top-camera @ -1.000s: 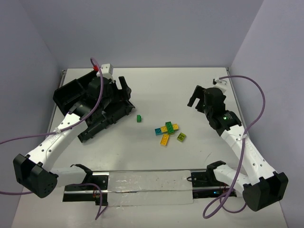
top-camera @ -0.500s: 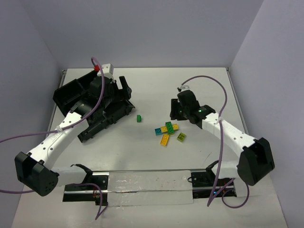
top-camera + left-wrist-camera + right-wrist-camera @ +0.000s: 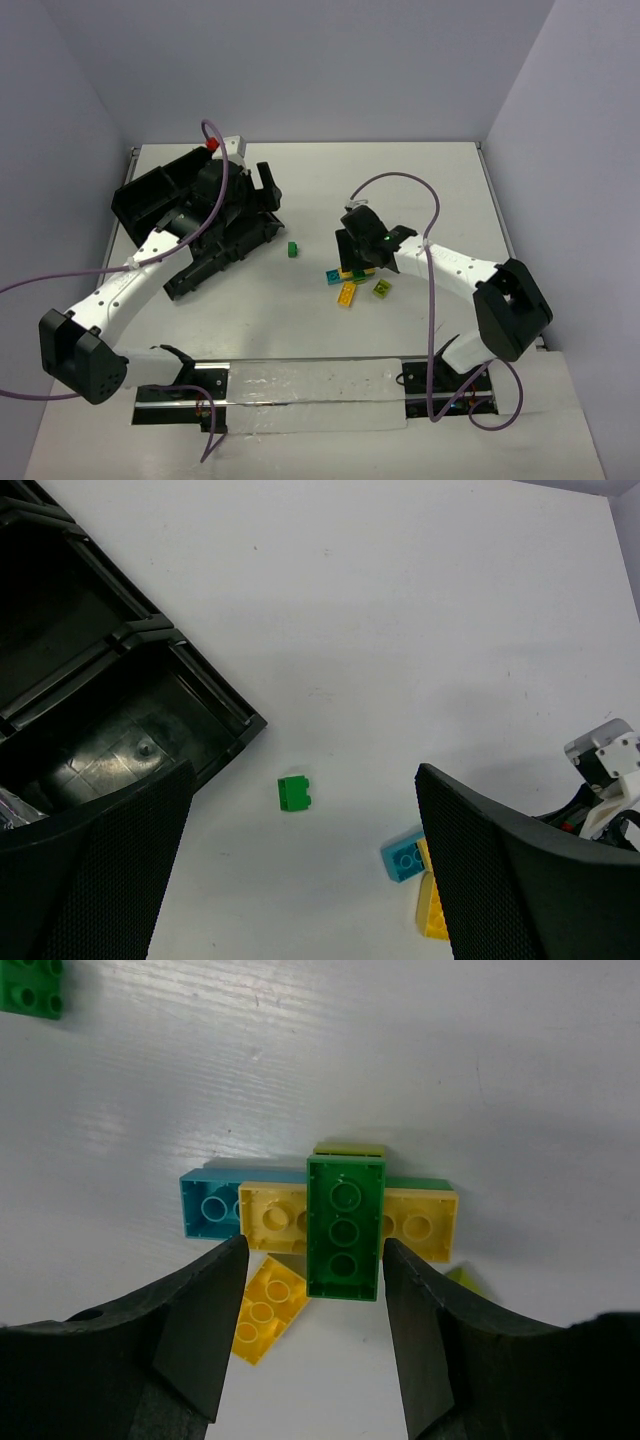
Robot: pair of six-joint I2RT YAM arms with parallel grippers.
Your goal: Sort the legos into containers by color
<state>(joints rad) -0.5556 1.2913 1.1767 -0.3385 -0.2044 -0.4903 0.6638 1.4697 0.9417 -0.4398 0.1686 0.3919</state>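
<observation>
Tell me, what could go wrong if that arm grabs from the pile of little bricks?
The right gripper straddles the dark green brick, which lies across a yellow brick next to a cyan one. If they are clipped together, lifting may drag all three, mixing colours. One finger also sits beside a loose yellow brick, which closing could knock away or pinch.

The left tool point(image 3: 300, 880) is held with its jaws spread wide, its arm stretched forward. The right tool point(image 3: 315, 1290) is pointed downward, jaws parted about halfway, its arm extended inward toward the left tool.
</observation>
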